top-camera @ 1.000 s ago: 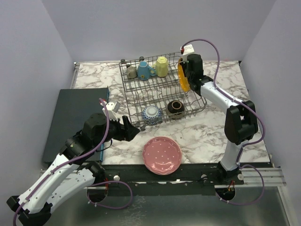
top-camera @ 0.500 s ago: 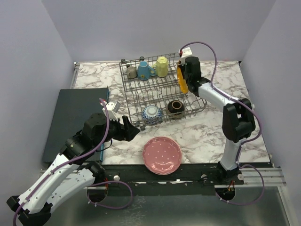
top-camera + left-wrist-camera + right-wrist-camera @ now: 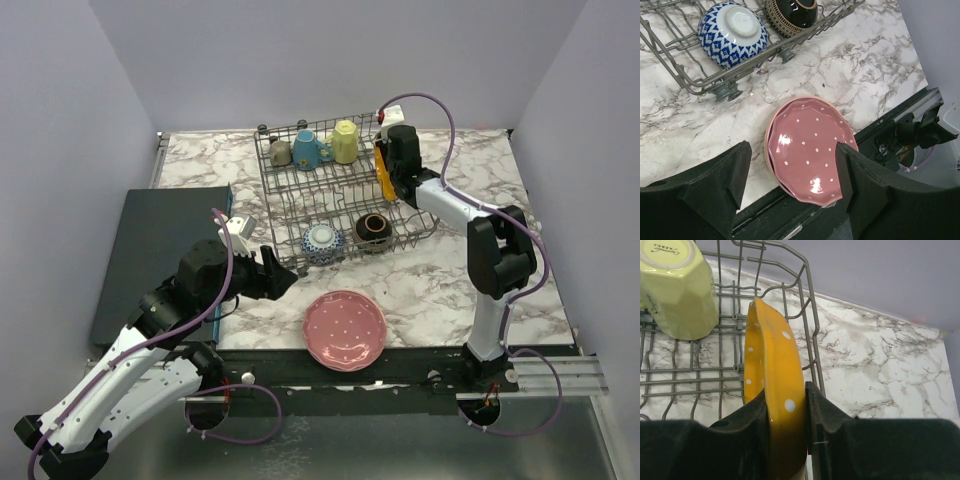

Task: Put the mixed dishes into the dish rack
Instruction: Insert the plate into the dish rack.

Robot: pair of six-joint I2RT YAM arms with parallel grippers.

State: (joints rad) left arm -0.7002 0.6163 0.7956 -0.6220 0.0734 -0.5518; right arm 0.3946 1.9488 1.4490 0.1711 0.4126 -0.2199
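Orange, white-dotted plate (image 3: 772,355): one item, standing on edge at the far right side of the dish rack (image 3: 268,180), just inside its right wall; my right hand (image 3: 786,410) is clenched on the plate's near rim, one finger pressed to each face. Yellow mug (image 3: 675,285): one item, base up and tilted, far row of the rack, just left of the orange plate and apart from it. Blue mug (image 3: 306,150): one item, same far row, beside the yellow mug. Grey mug (image 3: 280,152): one item, far left corner of the rack, next to the blue one. Blue-and-white bowl (image 3: 732,32): one item, near end of the rack, tipped so that its white foot faces outward. Dark bowl (image 3: 790,12) with a patterned band: one item, near end of the rack, just right of the blue-and-white bowl. Pink, white-dotted plate (image 3: 810,150): one item, outside the rack, lying flat on the marble bench (image 3: 440,270) close to its near edge; a paler rim shows under its left side, and I cannot tell what that belongs to. Left hand (image 3: 790,165): released, fingers spread wide, grasping nothing, hovering above the bench by the rack's near left corner with the pink plate seen between its fingers. Dark flat mat (image 3: 160,250): one item, left part of the bench, beside the rack.
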